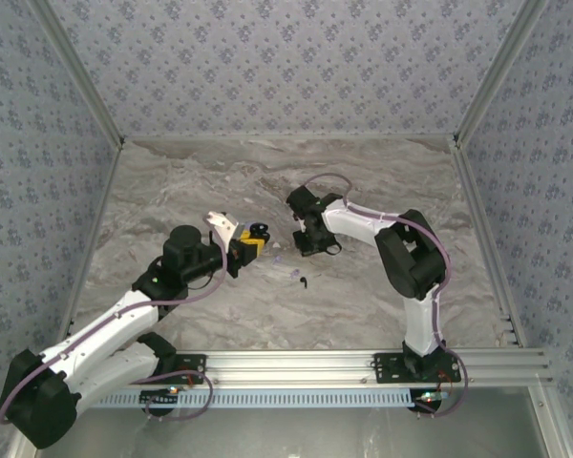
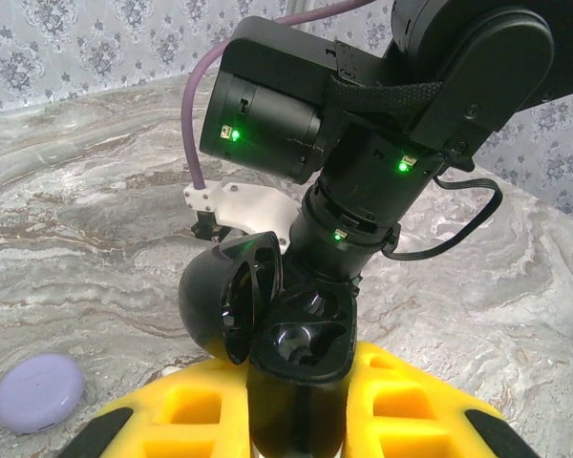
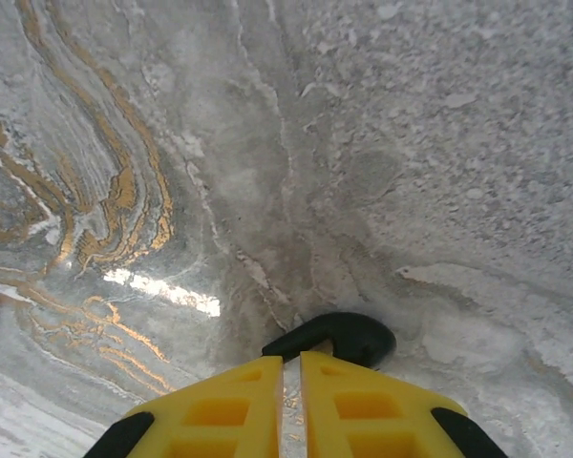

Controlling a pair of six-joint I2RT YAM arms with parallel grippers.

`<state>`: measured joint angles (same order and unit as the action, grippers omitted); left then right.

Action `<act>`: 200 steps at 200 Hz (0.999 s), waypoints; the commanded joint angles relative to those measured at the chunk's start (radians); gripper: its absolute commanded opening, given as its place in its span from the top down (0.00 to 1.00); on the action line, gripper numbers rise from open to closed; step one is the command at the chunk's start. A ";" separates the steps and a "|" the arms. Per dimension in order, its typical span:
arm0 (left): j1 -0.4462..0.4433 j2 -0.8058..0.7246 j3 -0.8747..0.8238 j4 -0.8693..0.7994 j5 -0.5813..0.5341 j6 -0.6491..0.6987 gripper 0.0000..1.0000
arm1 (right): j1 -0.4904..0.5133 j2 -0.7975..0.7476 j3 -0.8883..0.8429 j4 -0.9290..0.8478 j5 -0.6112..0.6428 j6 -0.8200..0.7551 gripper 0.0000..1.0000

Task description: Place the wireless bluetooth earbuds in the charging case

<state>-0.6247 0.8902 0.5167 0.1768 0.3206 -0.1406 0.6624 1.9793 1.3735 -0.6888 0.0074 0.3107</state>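
Left wrist: left end effector [image 2: 298, 405] clamped on glossy round case [image 2: 304, 336]; right end effector [image 3: 292, 365] empty, next to black earbud [image 3: 349, 336]

One camera looks down on the whole table [image 1: 191, 181] from behind; both wrist cameras see the same marble.

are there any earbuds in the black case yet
No, the black case is open and both of its wells are empty.

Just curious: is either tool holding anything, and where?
The left tool grips the open black charging case by its base; right tool holds nothing, with a black earbud at its fingertips.
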 commanded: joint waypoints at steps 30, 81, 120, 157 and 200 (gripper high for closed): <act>-0.009 -0.008 0.000 0.013 -0.011 0.010 0.84 | -0.004 -0.021 -0.001 -0.048 -0.003 -0.001 0.82; -0.009 -0.007 0.006 0.012 -0.008 0.014 0.84 | -0.041 -0.104 -0.050 0.007 -0.099 0.052 0.58; -0.009 -0.007 0.008 0.013 -0.007 0.015 0.84 | -0.070 -0.096 -0.069 0.012 -0.080 0.155 0.48; -0.008 -0.007 0.008 0.013 -0.005 0.016 0.84 | -0.065 -0.064 -0.059 0.002 -0.071 0.195 0.42; -0.009 -0.004 0.002 0.020 -0.005 0.012 0.84 | -0.051 -0.033 -0.026 -0.013 -0.058 0.211 0.40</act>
<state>-0.6250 0.8902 0.5167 0.1768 0.3206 -0.1402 0.5999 1.9114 1.3167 -0.6666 -0.0673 0.4854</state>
